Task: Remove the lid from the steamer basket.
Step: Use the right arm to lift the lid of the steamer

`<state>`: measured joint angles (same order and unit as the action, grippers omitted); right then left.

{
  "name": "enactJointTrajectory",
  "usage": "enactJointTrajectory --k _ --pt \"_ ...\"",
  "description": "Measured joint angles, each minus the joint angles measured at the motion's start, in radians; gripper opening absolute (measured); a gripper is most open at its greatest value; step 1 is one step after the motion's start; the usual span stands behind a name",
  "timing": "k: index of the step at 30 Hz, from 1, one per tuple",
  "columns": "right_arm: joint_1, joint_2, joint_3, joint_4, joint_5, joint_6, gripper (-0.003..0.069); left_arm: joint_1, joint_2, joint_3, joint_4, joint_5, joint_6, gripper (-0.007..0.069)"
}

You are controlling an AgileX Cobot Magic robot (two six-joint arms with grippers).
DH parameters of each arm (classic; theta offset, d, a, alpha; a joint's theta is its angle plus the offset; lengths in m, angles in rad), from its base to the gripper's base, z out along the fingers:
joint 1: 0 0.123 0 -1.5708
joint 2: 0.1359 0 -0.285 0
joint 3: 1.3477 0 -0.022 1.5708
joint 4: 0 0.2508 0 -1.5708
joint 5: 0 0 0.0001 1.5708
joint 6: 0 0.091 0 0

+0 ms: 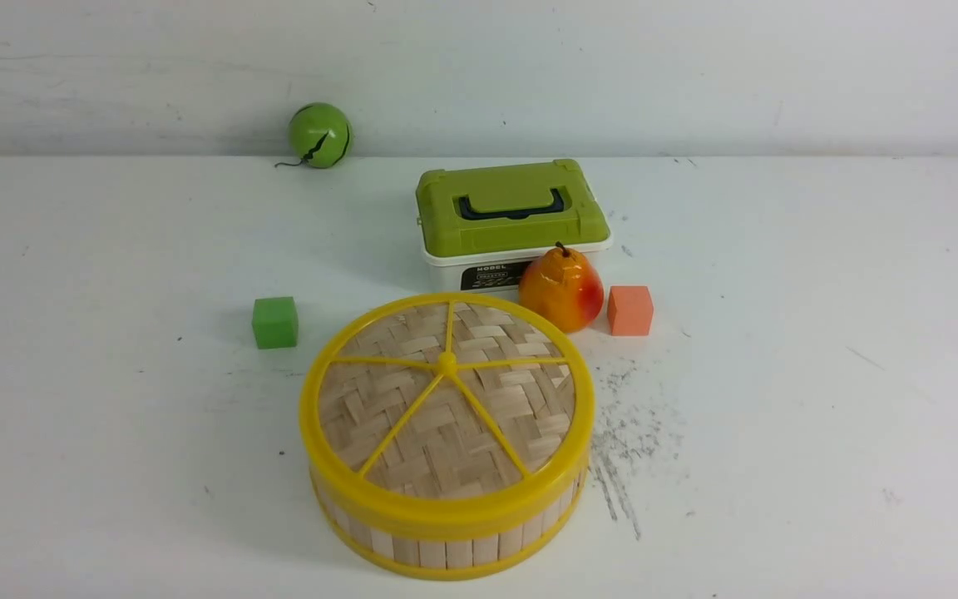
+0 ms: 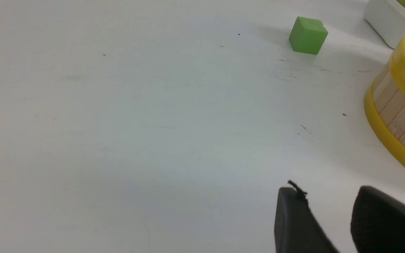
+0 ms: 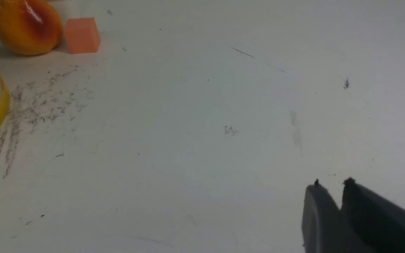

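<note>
And here's the bench (image 1: 820, 374), a broad white top running right across the front view, smooth, slightly glossy, and well used! Dark smudges cluster near its middle, with two long streaks trailing off them, and small specks and thin scratches dot the rest. Behind it rises the wall (image 1: 654, 75), pale and plain, carrying faint scuffs and a long grey line over on the left, meeting the bench in one straight edge! The light's soft and even, a cool grey-white, dimmer in the right wrist view.
</note>
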<state>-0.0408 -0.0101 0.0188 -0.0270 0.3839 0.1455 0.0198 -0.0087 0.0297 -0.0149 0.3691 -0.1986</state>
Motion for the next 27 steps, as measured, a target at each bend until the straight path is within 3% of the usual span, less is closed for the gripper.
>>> enactJointTrajectory --k 27 --pt "0.0 0.0 0.0 -0.005 0.0 0.0 0.0132 0.0 0.0 0.0 0.0 0.0 0.0 0.0239"
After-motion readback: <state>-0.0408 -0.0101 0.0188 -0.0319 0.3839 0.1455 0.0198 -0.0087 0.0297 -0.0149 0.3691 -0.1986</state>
